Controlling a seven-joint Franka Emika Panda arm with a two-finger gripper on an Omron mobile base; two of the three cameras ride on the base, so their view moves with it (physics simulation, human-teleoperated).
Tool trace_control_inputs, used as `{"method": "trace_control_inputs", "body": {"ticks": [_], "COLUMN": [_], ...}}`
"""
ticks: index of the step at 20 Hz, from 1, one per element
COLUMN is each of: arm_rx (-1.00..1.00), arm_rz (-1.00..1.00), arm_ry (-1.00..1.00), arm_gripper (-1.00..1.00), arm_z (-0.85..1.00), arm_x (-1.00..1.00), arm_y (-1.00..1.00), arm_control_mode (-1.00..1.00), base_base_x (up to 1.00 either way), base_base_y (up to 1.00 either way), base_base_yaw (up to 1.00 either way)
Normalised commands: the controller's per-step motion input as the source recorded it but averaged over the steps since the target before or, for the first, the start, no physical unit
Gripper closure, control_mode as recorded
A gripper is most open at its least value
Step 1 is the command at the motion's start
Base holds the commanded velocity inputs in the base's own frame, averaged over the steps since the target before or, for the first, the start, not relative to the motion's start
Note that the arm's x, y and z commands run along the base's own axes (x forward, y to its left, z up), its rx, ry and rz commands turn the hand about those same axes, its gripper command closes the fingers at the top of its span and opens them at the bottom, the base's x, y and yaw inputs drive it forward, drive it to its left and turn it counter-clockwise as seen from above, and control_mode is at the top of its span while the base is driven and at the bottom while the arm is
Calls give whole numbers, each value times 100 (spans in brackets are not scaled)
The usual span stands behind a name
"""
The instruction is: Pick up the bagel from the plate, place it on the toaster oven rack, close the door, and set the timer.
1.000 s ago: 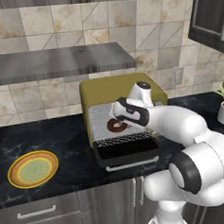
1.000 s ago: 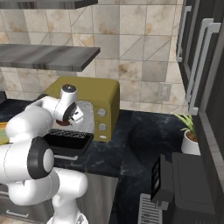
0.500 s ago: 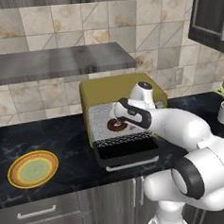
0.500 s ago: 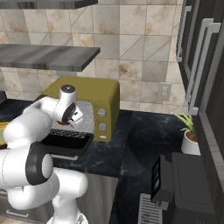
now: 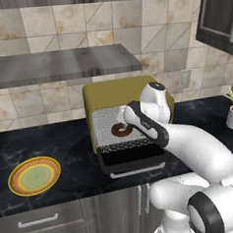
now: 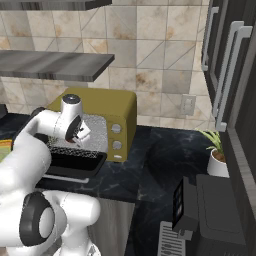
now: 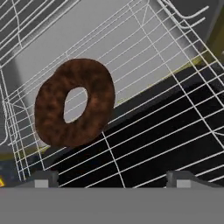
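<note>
The bagel (image 5: 121, 130) lay on the rack (image 5: 109, 124) well in from its near edge, the gripper (image 7: 113, 177) stood spread and empty just beside it, so placing looked done, and next the arm probably had to lift the door (image 5: 133, 159) shut.

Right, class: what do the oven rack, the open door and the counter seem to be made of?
Toaster oven rack: thin silvery wire mesh, likely metal.
Door: dark panel that looks like glass, with a silver bar handle.
Counter: glossy black with pale veins, probably polished stone.
</note>
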Motion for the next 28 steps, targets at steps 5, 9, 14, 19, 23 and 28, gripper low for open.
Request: {"method": "trace_control_inputs", "body": {"ticks": [5,9,14,19,23,28], "arm_rx": [-1,-8,-15,-10,0,0], "arm_rz": [5,22,27,21,6,0], "arm_ry": [1,1,3,0,0,-5], "arm_gripper": [-100,-100,-100,-100,-100,-100], "arm_z": [48,10,0,0,-1,-11], "arm_x": [-58,-66,-62,-61,-22,16], "arm_y": [-1,-2,-15,-4,0,0], "arm_control_mode": [-100,-100,-100,-100,-100,-100], "base_base_x": [0,0,0,0,0,0], "base_base_y": [0,0,0,0,0,0], "base_base_yaw": [0,0,0,0,0,0]}}
